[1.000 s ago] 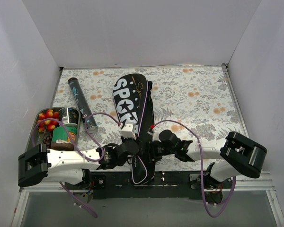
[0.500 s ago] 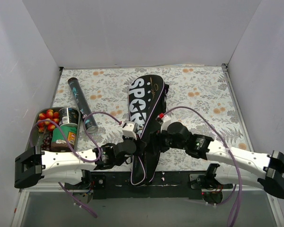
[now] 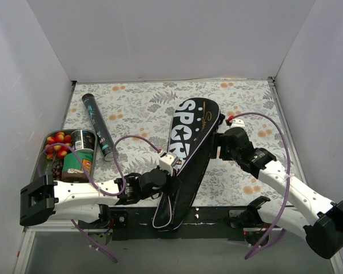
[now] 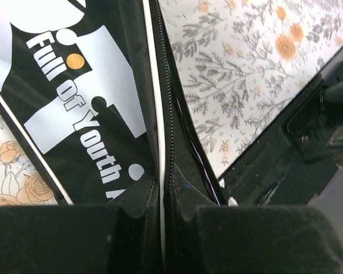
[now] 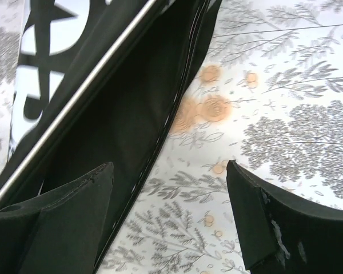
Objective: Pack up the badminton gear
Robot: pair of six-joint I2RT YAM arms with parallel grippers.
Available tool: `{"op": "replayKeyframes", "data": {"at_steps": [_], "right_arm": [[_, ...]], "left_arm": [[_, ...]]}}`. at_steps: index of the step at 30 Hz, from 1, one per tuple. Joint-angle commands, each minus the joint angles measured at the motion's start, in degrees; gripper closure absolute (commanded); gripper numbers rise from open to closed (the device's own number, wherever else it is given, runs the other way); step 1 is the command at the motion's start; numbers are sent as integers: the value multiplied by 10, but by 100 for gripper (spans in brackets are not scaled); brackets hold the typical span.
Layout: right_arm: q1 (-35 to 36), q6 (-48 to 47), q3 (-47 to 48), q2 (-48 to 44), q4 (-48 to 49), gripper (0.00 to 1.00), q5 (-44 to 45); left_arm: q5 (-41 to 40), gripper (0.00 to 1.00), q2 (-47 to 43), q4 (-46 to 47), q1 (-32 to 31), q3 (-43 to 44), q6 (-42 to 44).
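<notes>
Top external: one shuttle tube (image 3: 97, 126), one racket bag (image 3: 190, 142) pinched by left gripper (image 4: 162, 214); right gripper (image 5: 167, 171) spread

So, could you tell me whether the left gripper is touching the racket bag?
Touching: the left wrist view shows the left gripper pinching the racket bag at its zipper edge.

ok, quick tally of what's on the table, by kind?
racket bag: 1
shuttle tube: 1
tray: 1
cans: 2
fruit: a pile in the tray, too small to count
Total: 5, fruit aside
</notes>
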Motion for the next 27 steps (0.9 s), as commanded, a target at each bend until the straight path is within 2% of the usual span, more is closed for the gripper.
{"op": "replayKeyframes", "data": {"at_steps": [1, 6, 14, 22, 27], "right_arm": [[-67, 2, 34, 32, 44, 13, 7], [-134, 31, 67, 84, 88, 13, -12], [-193, 57, 70, 154, 110, 13, -39], [-194, 38, 60, 129, 70, 14, -44], [-194, 28, 44, 106, 35, 14, -101]], "left_arm": [[79, 100, 2, 16, -6, 31, 45], [130, 100, 17, 4, -6, 31, 52], [151, 100, 6, 3, -6, 21, 64], [140, 100, -6, -11, -6, 23, 80], [127, 100, 3, -28, -6, 38, 98]]}}
